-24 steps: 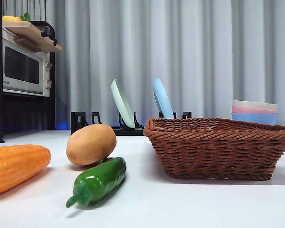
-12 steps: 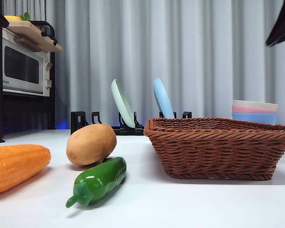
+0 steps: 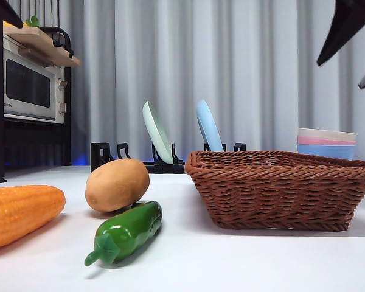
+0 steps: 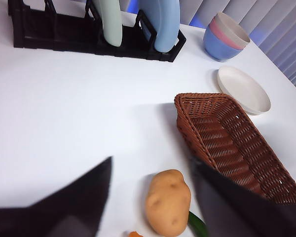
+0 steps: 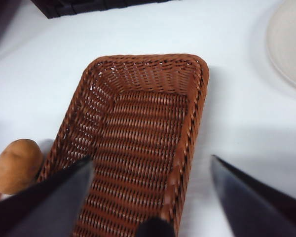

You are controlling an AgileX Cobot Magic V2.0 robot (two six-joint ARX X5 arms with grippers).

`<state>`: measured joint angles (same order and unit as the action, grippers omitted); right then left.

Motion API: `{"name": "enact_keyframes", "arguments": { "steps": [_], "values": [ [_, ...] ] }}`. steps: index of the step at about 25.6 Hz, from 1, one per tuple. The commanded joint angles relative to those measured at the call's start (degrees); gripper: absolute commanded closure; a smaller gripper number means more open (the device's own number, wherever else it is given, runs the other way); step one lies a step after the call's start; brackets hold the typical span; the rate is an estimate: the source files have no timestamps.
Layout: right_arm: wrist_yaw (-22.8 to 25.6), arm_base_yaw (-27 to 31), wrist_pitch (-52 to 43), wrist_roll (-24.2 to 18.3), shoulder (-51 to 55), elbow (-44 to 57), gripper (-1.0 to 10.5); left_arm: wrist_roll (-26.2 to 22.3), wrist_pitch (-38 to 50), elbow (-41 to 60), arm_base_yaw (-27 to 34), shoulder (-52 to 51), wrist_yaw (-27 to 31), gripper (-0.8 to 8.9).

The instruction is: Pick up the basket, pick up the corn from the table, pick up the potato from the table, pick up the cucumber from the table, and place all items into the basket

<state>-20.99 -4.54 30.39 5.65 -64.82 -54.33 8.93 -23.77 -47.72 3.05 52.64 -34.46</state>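
**Both claws wide over the table**

Front view: one corn [image 3: 21, 213], one potato [image 3: 117, 184], one cucumber [image 3: 125, 232], one basket [image 3: 283, 188] on the table [image 3: 231, 261].

Left wrist view: left claw [image 4: 150, 180] wide, empty, above the potato.

Right wrist view: right claw [image 5: 150, 182] wide, empty, above the basket.

Your front camera sits low, near worktop [image 3: 243, 261] level, looking straight across toward the curtain; the basket [image 3: 280, 190] and potato [image 3: 117, 184] stand close and large. Your left wrist camera looks down from above, angled toward the dish rack [image 4: 93, 37], with potato [image 4: 168, 201] and basket [image 4: 237, 145] below. Your right wrist camera looks steeply down, close over the basket [image 5: 138, 143]. All three views share basket and potato [image 5: 16, 165].
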Motion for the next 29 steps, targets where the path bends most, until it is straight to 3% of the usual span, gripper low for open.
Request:
{"name": "enact_keyframes", "arguments": {
  "steps": [1,13,18,22,28,29],
  "values": [
    [0.35,-0.44,-0.42,-0.61,-2.62,-0.22,4.8,0.35,-0.33,-0.11,-0.79,0.04,-0.22,4.34],
    [-0.15,-1.29,-4.70,-0.59,-20.55,-0.31,4.9,0.33,-1.66,-0.11,-5.40,0.04,-0.15,4.36],
    [-0.13,-1.29,-7.37,-0.02,-26.12,-0.31,7.0,0.33,-1.86,-0.11,-7.50,0.04,-0.09,4.36],
    [-0.11,-1.27,-7.67,0.50,-28.20,-0.31,9.7,0.33,-2.16,-0.11,-9.07,0.04,0.02,4.36],
    [-0.07,-1.20,-7.96,3.56,-22.80,-0.33,9.6,0.02,-2.27,-0.11,-12.39,0.22,5.27,4.19],
    [-0.09,-1.14,-7.80,4.00,-20.50,-0.33,9.6,0.04,-1.29,-0.11,-13.60,0.70,7.17,3.25]
  ]
}}
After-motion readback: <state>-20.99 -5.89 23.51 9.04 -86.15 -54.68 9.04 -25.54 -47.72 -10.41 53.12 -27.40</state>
